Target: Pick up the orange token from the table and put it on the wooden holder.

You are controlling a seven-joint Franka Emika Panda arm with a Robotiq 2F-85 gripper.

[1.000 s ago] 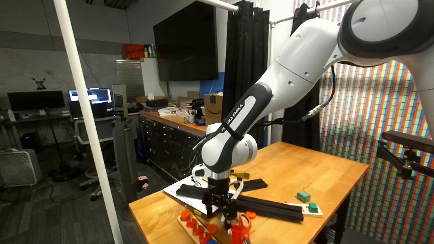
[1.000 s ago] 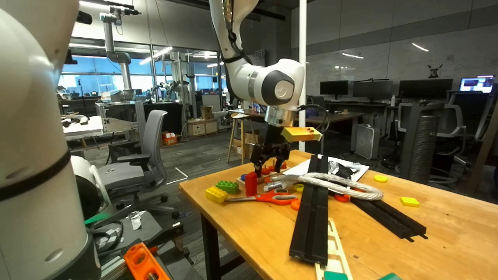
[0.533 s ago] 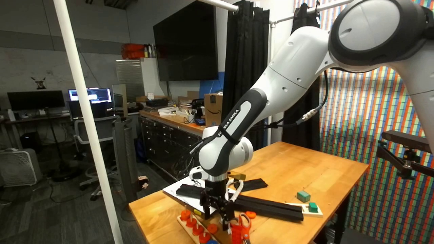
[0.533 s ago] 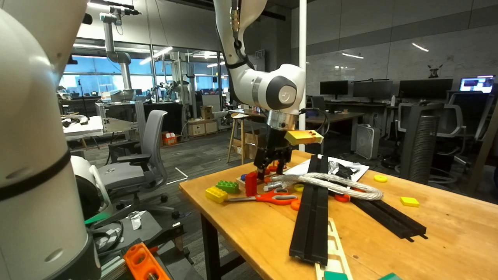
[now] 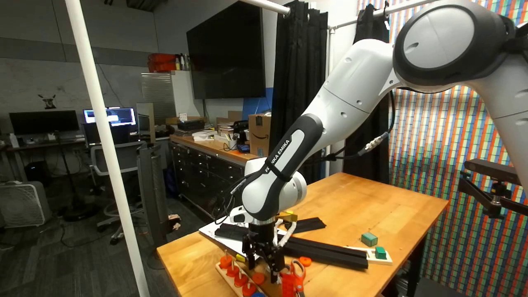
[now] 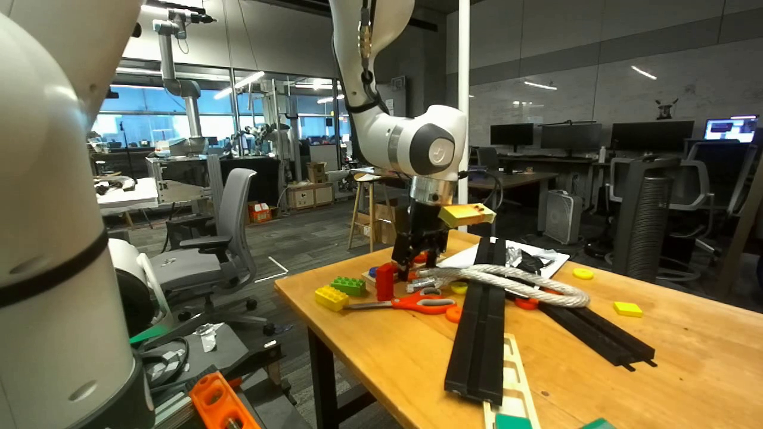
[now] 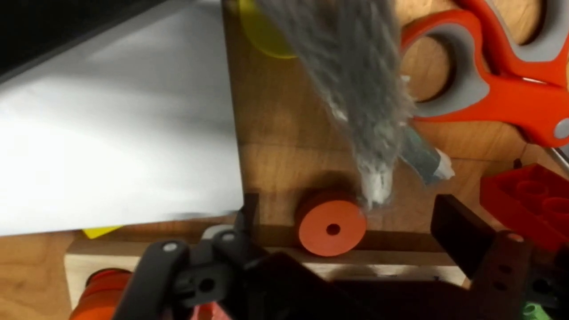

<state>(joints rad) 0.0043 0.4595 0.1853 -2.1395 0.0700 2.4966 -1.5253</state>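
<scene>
Pointing down near one orange token (image 7: 331, 218), one gripper (image 7: 345, 216), two parted fingers (image 7: 462, 235)

Holder (image 7: 115, 258) partly hidden, scissors (image 7: 511, 102) cropped — wrist view

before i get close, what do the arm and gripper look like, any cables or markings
The Franka Panda arm has rounded white links, black trim and "EMIKA" lettering beside a partly covered word. A black strap circles it; a dark cable with a silvery connector runs alongside. The Robotiq gripper is black, with two jointed fingers and pale screw heads.
</scene>
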